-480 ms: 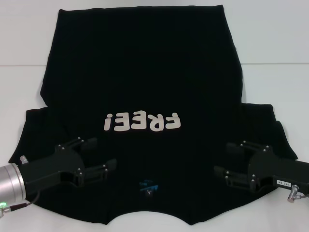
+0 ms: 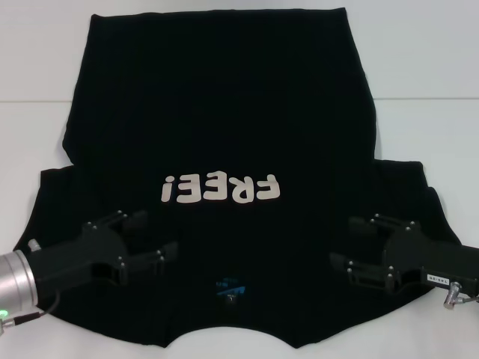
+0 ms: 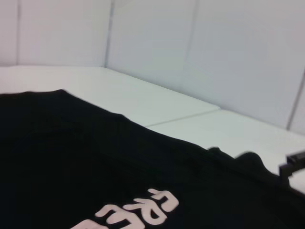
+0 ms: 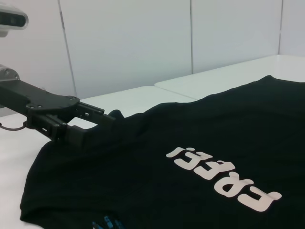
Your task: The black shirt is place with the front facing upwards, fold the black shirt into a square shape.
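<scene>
Here we see, from the head view, the black shirt [image 2: 224, 149] lying flat on the white table [image 2: 426, 67], "FREE!" lettering up, collar label nearest the robot. The left gripper [image 2: 146, 239] and right gripper [image 2: 358, 247] sit over the shoulders, jaws spread, holding nothing. Only the right wrist view shows the left gripper [image 4: 102, 116] side-on, its fingers above the smooth cloth, well in from the sleeve edge.
</scene>
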Controlling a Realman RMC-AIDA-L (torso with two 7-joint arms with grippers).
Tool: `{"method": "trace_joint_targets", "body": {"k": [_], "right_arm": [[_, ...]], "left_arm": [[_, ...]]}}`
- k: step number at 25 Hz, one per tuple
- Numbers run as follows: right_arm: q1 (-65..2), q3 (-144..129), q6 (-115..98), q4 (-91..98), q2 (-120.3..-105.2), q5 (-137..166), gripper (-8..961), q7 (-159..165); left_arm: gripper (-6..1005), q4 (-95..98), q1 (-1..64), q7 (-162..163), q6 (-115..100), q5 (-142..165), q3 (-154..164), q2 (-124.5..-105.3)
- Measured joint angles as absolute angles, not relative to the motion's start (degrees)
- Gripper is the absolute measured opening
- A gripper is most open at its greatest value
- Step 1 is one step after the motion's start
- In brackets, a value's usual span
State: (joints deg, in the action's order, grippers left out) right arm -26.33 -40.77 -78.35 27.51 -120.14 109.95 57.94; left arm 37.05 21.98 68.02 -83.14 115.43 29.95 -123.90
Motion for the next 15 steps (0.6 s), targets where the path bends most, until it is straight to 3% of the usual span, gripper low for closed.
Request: {"method": "trace_joint_targets", "body": {"k": [5,15], "right_arm": [[-26.5,-40.77,-78.3,27.44,-120.15,109.7,793,58.52],[-27.4,-41.21,-78.3,27.25,-120.07,109.61,794,60.77]], "left_arm": [[877,37.25,23.31,85.24,-82.8,115.35,25.4,-122.56],[876,43.81,28.75,124.64,-78.47,129.31,16.47,-115.92]]}}
